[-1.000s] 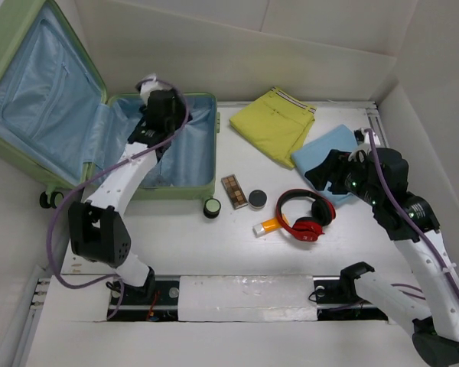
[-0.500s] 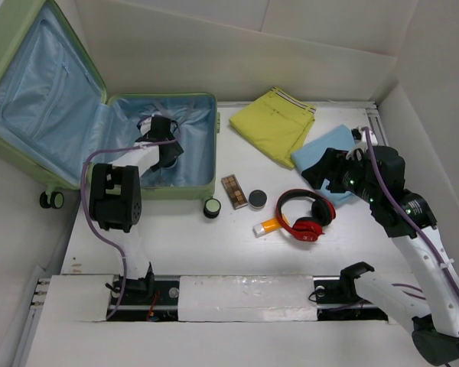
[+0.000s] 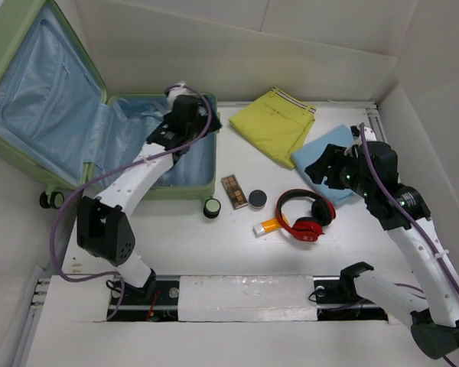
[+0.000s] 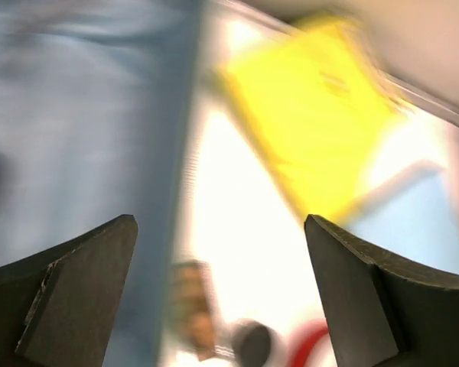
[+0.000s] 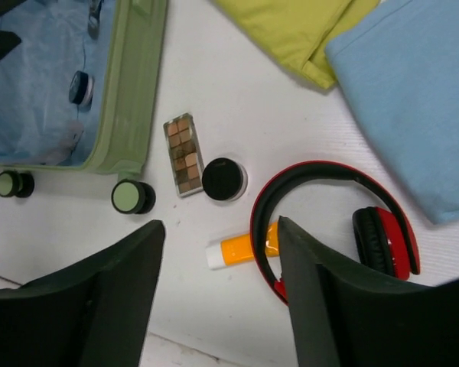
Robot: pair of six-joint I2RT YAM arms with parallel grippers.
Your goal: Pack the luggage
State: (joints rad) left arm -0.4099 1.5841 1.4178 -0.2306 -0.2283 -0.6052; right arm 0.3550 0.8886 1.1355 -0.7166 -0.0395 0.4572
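Note:
The luggage (image 3: 176, 191) lies open at the left, its lid (image 3: 38, 99) propped up and its blue lining showing. A small round black item (image 5: 82, 86) lies inside it. My left gripper (image 3: 182, 130) hangs open and empty over the luggage's right side; its view (image 4: 222, 229) is blurred. My right gripper (image 3: 329, 170) is open and empty above the red headphones (image 3: 306, 214) and orange tube (image 3: 266, 225). In the right wrist view the gripper (image 5: 220, 225) frames the tube (image 5: 241, 248), beside the headphones (image 5: 382, 241).
A yellow folded garment (image 3: 271, 122) and a blue cloth (image 3: 325, 149) lie at the back right. An eyeshadow palette (image 3: 234, 191) and a black round compact (image 3: 257, 199) lie beside the luggage's wheel (image 3: 212, 208). White walls enclose the table.
My left arm dipped low into the luggage, then rose and swung right toward its right rim. My right gripper drifted slightly. The table items have not moved.

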